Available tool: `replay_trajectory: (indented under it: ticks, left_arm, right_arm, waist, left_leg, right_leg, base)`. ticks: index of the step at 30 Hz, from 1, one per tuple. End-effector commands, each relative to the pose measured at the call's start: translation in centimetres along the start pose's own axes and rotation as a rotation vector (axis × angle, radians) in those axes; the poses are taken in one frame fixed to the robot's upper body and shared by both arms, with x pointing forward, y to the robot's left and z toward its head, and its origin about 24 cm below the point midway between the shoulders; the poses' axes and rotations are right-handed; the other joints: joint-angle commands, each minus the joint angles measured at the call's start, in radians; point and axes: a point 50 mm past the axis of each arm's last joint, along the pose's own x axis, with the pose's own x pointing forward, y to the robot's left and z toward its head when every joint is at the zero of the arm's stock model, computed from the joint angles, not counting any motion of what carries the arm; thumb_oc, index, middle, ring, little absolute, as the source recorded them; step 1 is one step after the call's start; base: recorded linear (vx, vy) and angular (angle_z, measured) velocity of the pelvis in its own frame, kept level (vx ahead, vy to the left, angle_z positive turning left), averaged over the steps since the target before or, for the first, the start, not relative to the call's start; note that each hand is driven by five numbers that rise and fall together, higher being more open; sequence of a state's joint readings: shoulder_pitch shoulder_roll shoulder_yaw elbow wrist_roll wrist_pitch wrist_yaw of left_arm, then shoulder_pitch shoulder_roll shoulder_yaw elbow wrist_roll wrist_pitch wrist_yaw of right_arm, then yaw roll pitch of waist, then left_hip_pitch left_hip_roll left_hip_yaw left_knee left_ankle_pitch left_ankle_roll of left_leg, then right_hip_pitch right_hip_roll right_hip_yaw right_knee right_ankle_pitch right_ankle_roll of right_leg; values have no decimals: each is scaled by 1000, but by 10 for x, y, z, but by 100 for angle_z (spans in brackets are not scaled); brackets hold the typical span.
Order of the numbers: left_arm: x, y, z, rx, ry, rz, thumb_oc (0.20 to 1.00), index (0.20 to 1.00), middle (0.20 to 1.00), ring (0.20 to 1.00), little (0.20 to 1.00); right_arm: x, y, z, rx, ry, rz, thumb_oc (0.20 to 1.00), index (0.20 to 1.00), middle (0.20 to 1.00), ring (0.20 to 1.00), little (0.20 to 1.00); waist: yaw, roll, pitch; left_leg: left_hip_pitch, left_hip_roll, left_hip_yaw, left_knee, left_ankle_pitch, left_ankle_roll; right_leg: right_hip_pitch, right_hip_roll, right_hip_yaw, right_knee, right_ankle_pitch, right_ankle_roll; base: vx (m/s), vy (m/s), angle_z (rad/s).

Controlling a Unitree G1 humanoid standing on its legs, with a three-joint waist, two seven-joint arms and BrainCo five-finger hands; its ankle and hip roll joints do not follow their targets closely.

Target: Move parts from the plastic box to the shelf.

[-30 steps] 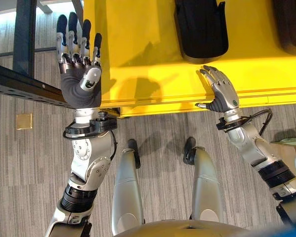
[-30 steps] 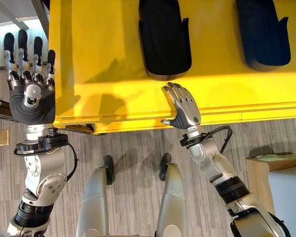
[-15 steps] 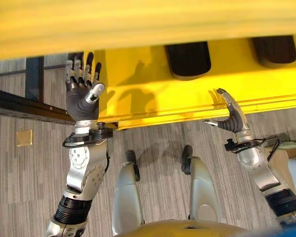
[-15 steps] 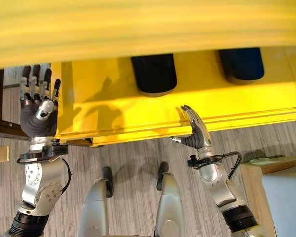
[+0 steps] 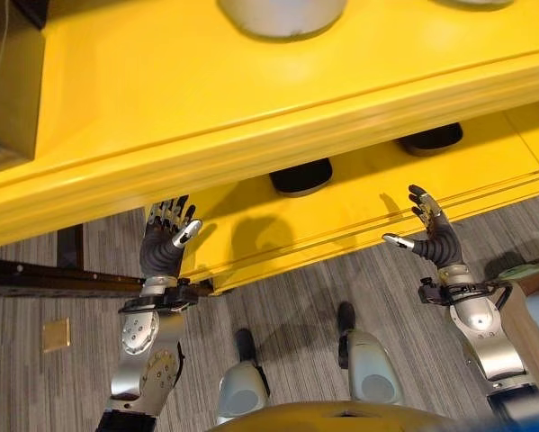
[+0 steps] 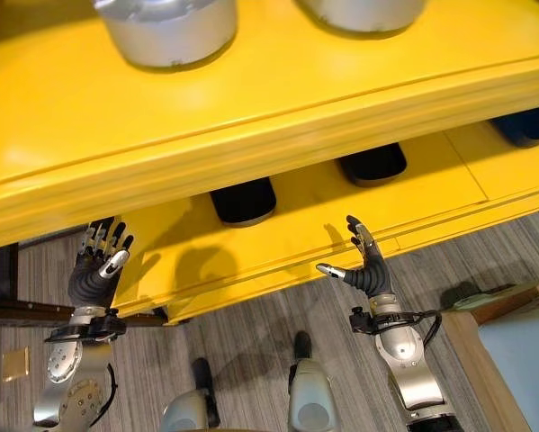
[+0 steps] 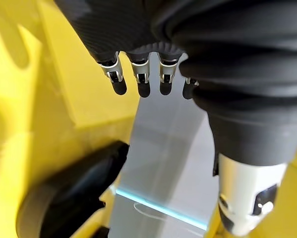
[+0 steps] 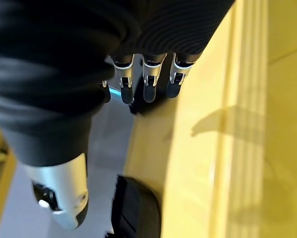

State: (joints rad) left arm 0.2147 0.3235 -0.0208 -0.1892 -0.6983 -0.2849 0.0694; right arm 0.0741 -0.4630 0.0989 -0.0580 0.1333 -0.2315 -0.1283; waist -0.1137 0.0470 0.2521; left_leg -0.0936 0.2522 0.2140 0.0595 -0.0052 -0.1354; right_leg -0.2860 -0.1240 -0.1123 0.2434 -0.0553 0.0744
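Note:
A yellow shelf [image 5: 251,135] has two levels. Silver round parts [image 6: 166,31] stand on the upper board and black parts [image 6: 244,200] lie on the lower board [image 5: 359,211]. My left hand [image 5: 164,247] is open, palm towards me, at the left end of the lower board and holds nothing. My right hand [image 5: 431,236] is open with straight fingers just before the lower board's front edge, also holding nothing. In the left wrist view the fingers [image 7: 141,82] hang straight above a black part [image 7: 74,193]. In the right wrist view the fingers [image 8: 148,82] are straight beside the yellow board [image 8: 227,124].
A dark metal rail [image 5: 35,274] runs along the floor left of the shelf. A wooden-edged pale box [image 6: 521,351] stands at the lower right by my right arm. A small yellow square [image 5: 56,334] lies on the grey floor.
The camera has tilted up, so the upper board with silver parts is in view. My right hand has lifted off the lower board's edge and turned sideways. Both hands stay open.

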Motion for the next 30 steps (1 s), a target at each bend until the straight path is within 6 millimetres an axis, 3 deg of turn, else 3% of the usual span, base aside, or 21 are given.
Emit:
replay_trajectory:
  ticks: [1,3,5,9,10,12,13,14,15,16,17,19,20,24,26,28,29,30]
  left_arm:
    - [3,0,9,18,-34,-49,1000,1000,1000,1000,1000]
    - [-2,2,2,10,-1,-37,1000,1000,1000,1000,1000]
    - [-2,1,0,3,6,-36,1000,1000,1000,1000,1000]
    - [-1,-3,-5,-9,20,-44,1000,1000,1000,1000,1000]
    - [1,-7,-8,-16,22,-47,1000,1000,1000,1000,1000]
    - [2,-7,-8,-16,20,-43,1000,1000,1000,1000,1000]
    - [2,-8,-7,-15,14,-48,1000,1000,1000,1000,1000]
    - [3,-10,-7,-15,14,-53,1000,1000,1000,1000,1000]
    - [3,-10,-8,-10,20,-62,1000,1000,1000,1000,1000]
    - [3,-14,-8,-6,20,-87,1000,1000,1000,1000,1000]
    - [3,-14,-7,0,15,-91,1000,1000,1000,1000,1000]
    - [4,-16,-4,9,0,-96,1000,1000,1000,1000,1000]
    - [4,-17,-3,1,-5,-102,1000,1000,1000,1000,1000]
    - [3,-19,-3,18,-2,-116,1000,1000,1000,1000,1000]
    - [4,-19,-1,28,-4,-122,1000,1000,1000,1000,1000]
    - [8,-19,1,35,-8,-127,1000,1000,1000,1000,1000]
    - [10,-19,4,48,-19,-125,1000,1000,1000,1000,1000]
    - [12,-17,12,66,-50,-117,1000,1000,1000,1000,1000]
  right_arm:
    - [1,-8,25,38,-137,-13,1000,1000,1000,1000,1000]
    - [-4,-12,23,31,-127,-11,1000,1000,1000,1000,1000]
    - [-5,-12,23,43,-123,-13,1000,1000,1000,1000,1000]
    - [-4,-15,22,18,-122,-34,1000,1000,1000,1000,1000]
    - [-1,-12,17,12,-106,-34,1000,1000,1000,1000,1000]
    - [1,-10,18,5,-109,-29,1000,1000,1000,1000,1000]
    - [2,-8,18,2,-110,-19,1000,1000,1000,1000,1000]
    - [4,-4,16,24,-104,-7,1000,1000,1000,1000,1000]
    - [4,-2,15,33,-96,5,1000,1000,1000,1000,1000]
    - [2,1,12,56,-80,21,1000,1000,1000,1000,1000]
    - [2,3,9,69,-67,23,1000,1000,1000,1000,1000]
    - [3,9,8,76,-61,37,1000,1000,1000,1000,1000]
    - [4,14,7,89,-55,61,1000,1000,1000,1000,1000]
    - [-3,16,3,129,-29,58,1000,1000,1000,1000,1000]
    - [-1,20,5,145,-34,75,1000,1000,1000,1000,1000]
    - [2,25,9,159,-49,93,1000,1000,1000,1000,1000]
    - [2,27,11,167,-57,99,1000,1000,1000,1000,1000]
    - [5,32,15,162,-77,112,1000,1000,1000,1000,1000]
  waist:
    - [18,-12,-34]
    - [11,4,-48]
    - [9,10,-55]
    - [14,24,-74]
    - [22,2,-76]
    - [27,-8,-78]
    - [39,-23,-76]
    - [57,-39,-74]
    - [65,-52,-77]
    - [71,-73,-85]
    - [76,-73,-90]
    - [100,-69,-97]
    - [94,-71,-106]
    - [82,-66,-129]
    - [82,-65,-124]
    - [86,-60,-99]
    - [100,-52,-83]
    - [127,-34,-72]
  left_leg:
    - [-6,114,-103,-7,112,-28]
    - [9,136,-110,-4,171,-33]
    - [10,145,-113,-4,198,-37]
    - [-9,167,-136,3,322,-48]
    - [-35,143,-149,47,323,-33]
    - [-43,126,-169,81,302,-23]
    - [-65,72,-218,139,253,-4]
    - [-91,-39,-279,182,161,24]
    - [-109,-111,-301,189,86,45]
    - [-124,-235,-292,168,-17,84]
    - [-127,-277,-301,147,-24,93]
    - [-134,-360,-380,101,-1,105]
    - [-108,-369,-398,89,-20,123]
    - [-32,-360,-368,13,-19,149]
    - [-17,-356,-351,-6,-18,162]
    - [-10,-337,-304,-11,-19,180]
    - [-8,-320,-273,-9,-31,186]
    - [-4,-284,-216,-7,-44,177]
  right_leg:
    - [-2,-42,52,-8,17,85]
    - [7,-9,64,13,-21,61]
    - [12,3,65,17,-31,51]
    - [51,45,52,-27,-43,11]
    - [111,57,29,-100,-38,-15]
    - [128,60,30,-129,-27,-18]
    - [144,55,36,-157,-15,-21]
    - [157,45,45,-184,-5,-22]
    - [179,38,42,-208,2,-24]
    - [204,32,29,-234,19,-21]
    - [200,41,31,-239,29,-17]
    - [197,63,50,-256,41,-11]
    - [216,84,77,-276,43,-8]
    - [251,81,93,-309,63,5]
    - [240,82,106,-280,57,8]
    - [187,81,109,-171,48,19]
    - [151,60,53,-91,27,32]
    - [142,-40,-126,-58,18,38]
  base:
    - [76,-132,-47]
    - [34,-109,-43]
    - [18,-102,-20]
    - [20,-196,-1]
    - [0,-257,25]
    - [11,-194,43]
    - [37,-160,30]
    - [55,-131,18]
    - [107,-113,7]
    - [111,-71,-7]
    - [107,-31,-12]
    - [84,54,-25]
    - [77,61,-42]
    - [85,138,-52]
    - [16,134,-80]
    - [-100,101,-89]
    - [-151,34,-117]
    - [-130,-12,-167]
